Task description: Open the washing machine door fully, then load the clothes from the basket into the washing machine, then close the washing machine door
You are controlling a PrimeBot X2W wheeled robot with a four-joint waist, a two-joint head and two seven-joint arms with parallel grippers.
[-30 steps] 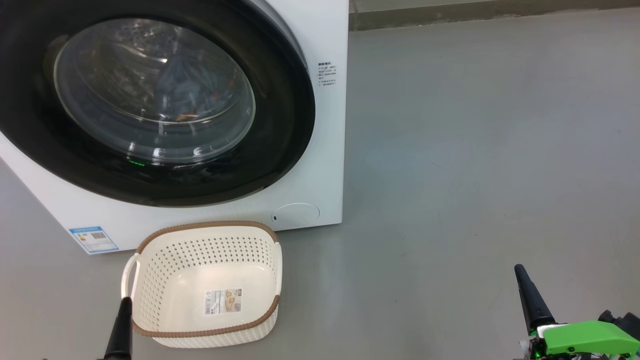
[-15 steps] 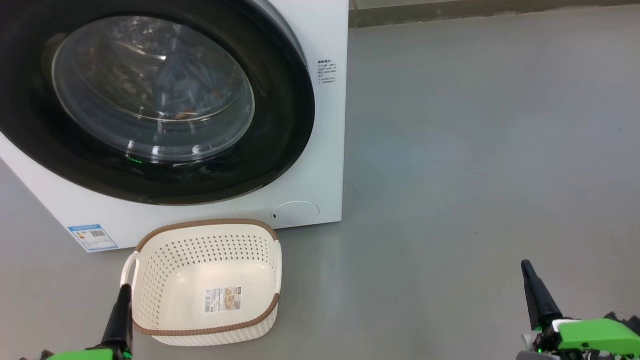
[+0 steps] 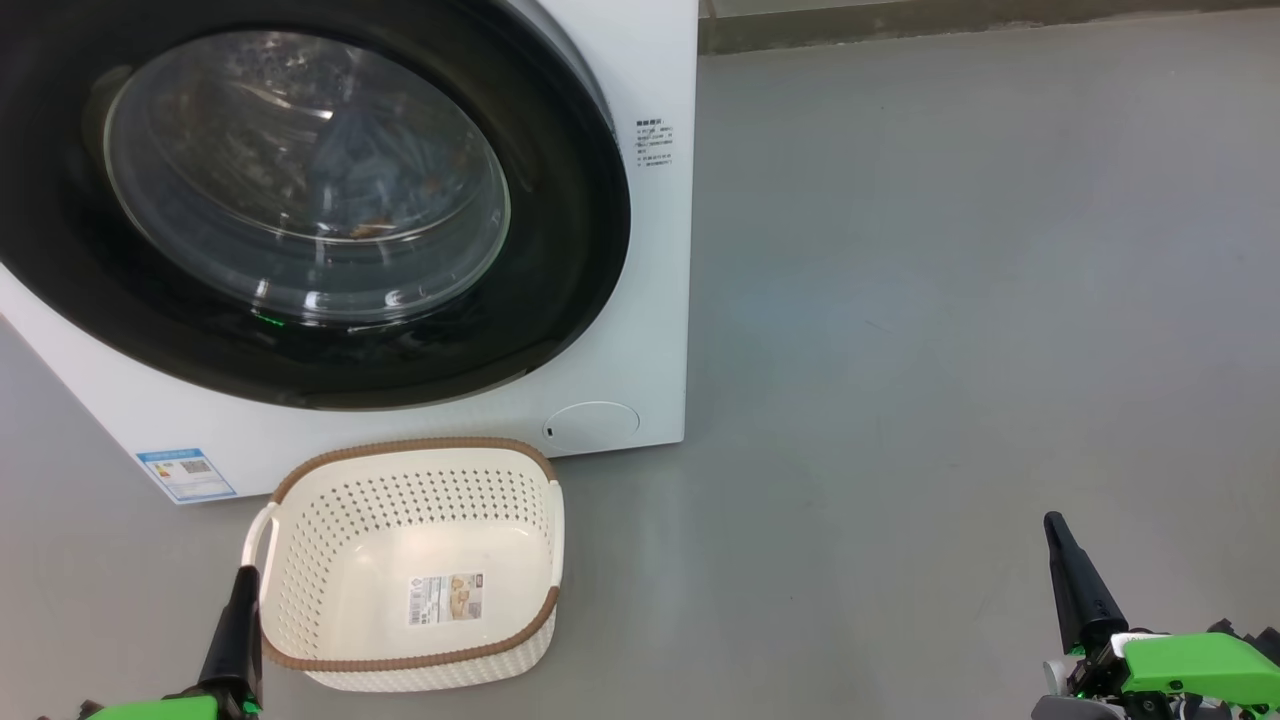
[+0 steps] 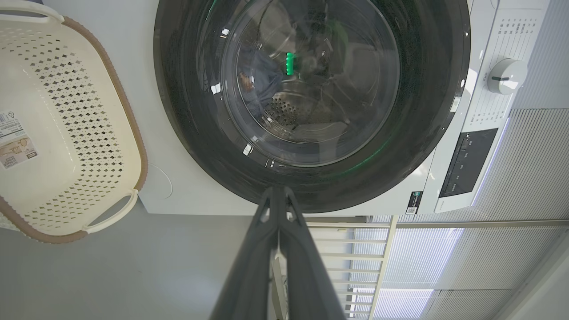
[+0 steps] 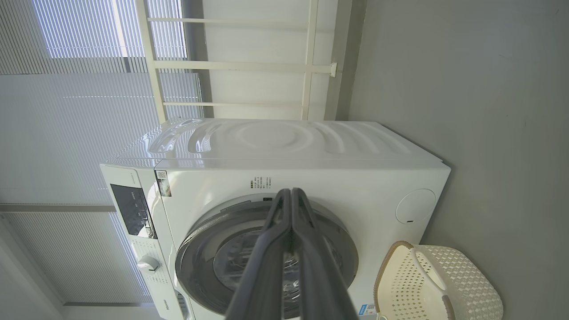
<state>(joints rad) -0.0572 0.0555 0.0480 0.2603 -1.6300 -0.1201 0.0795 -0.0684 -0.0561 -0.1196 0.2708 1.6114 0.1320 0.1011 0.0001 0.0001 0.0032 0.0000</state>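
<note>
The washing machine door (image 3: 300, 200) sits flat against the white washing machine (image 3: 655, 300). Through its glass I can see the blue clothes (image 3: 365, 165) lying in the steel drum. The basket (image 3: 410, 447) stands on the grey floor just in front of the machine, with nothing in it but its label sticker.

The 2 grippers hang low. The left gripper (image 3: 243, 580) is by the basket's near-left corner, and the right gripper (image 3: 1053, 525) is far out over bare floor. Each has its jaws pressed together and holds nothing.

To me all 3 parts of the job look done. What's left is making sure the latch has caught. If it needs a nudge, I'd press the black rim with closed fingertips, not the glass, and keep the left arm off the basket.
</note>
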